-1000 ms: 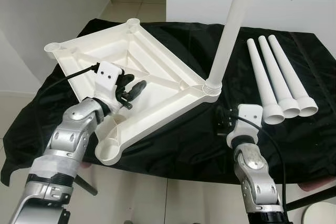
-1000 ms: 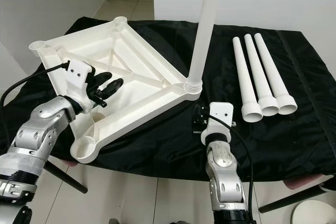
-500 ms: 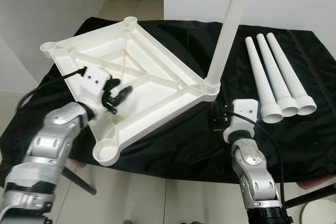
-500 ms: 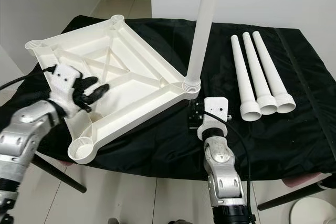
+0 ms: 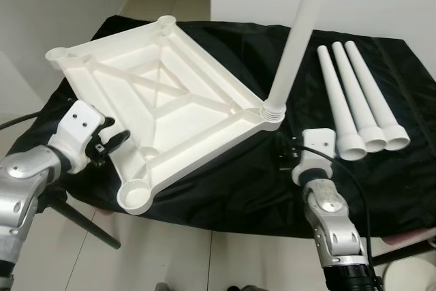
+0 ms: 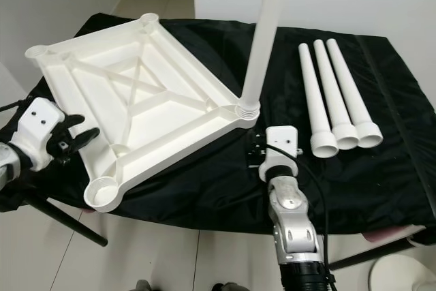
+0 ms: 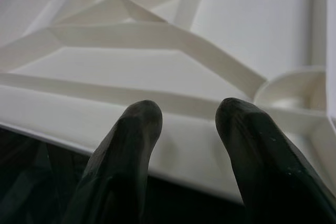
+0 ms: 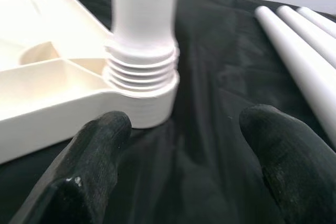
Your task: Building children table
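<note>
The white tabletop (image 5: 157, 93) lies upside down on the black cloth, with open leg sockets at its corners. One white leg (image 5: 294, 46) stands upright, screwed into the corner socket (image 8: 142, 85) nearest my right arm. Three loose legs (image 5: 354, 103) lie side by side at the right. My left gripper (image 5: 112, 141) hovers open with its fingertips over the tabletop's near-left rim (image 7: 173, 145), holding nothing. My right gripper (image 5: 286, 153) rests low on the cloth just in front of the fitted leg's threaded base, its fingers (image 8: 100, 145) spread wide and empty.
The black cloth (image 5: 231, 182) covers the whole table and hangs over its front edge. White walls stand close at the left and behind. A dark stand leg (image 5: 85, 219) slants across the pale floor below my left arm.
My left gripper has drawn back leftward from over the tabletop's inside to its left rim. The right arm has barely moved.
</note>
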Available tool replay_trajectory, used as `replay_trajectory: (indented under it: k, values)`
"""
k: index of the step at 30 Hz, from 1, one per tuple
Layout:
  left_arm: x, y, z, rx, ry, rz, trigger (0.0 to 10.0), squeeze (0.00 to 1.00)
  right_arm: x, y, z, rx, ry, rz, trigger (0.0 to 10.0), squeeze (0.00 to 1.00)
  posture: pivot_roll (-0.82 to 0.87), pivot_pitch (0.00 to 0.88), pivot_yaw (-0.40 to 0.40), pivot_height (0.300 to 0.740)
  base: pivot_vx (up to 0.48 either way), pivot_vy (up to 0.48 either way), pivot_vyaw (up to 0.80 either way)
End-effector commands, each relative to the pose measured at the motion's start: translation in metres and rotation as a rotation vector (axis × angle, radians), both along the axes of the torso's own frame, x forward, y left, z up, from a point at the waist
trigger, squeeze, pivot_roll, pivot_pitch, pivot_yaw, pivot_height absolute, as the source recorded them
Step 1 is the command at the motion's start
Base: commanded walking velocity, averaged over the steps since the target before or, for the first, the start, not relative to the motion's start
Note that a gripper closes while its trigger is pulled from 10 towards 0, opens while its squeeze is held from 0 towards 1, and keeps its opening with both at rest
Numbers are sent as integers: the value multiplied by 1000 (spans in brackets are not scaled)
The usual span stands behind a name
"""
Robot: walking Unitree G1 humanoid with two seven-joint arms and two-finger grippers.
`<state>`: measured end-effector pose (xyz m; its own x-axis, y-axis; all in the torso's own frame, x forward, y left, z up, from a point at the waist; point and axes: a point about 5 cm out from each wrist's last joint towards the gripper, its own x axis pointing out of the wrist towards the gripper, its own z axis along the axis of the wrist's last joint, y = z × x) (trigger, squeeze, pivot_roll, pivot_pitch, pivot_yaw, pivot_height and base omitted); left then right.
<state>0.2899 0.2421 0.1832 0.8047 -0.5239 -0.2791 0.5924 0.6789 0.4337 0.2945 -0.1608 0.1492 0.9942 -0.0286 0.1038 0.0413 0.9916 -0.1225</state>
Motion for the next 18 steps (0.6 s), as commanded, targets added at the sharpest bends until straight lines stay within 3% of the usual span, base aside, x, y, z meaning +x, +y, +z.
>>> replay_trajectory:
  k: [1, 3, 6, 8, 18]
  values:
    - [-3, -3, -3, 35, 18, -29, 10000, 0, 0, 1, -2, -6, 2, 10, 10000, 0, 89, 131, -11, 740, 0, 0, 0]
    - [-11, -8, -13, 96, 55, -72, 10000, 0, 2, 2, -1, -10, -5, 11, 10000, 0, 87, 130, -14, 740, 0, 0, 0]
    - [-11, -8, -13, 96, 55, -72, 10000, 0, 2, 2, -1, -10, -5, 11, 10000, 0, 87, 130, -14, 740, 0, 0, 0]
    - [-15, -21, -23, 118, 66, -120, 10000, 0, 1, -1, -1, -16, -6, 4, 10000, 0, 71, 127, -14, 740, 0, 0, 0]
    - [-17, -56, -38, 93, 86, -227, 10000, 0, 0, -11, 5, -38, -27, -28, 10000, 0, 42, 122, 5, 740, 0, 0, 0]
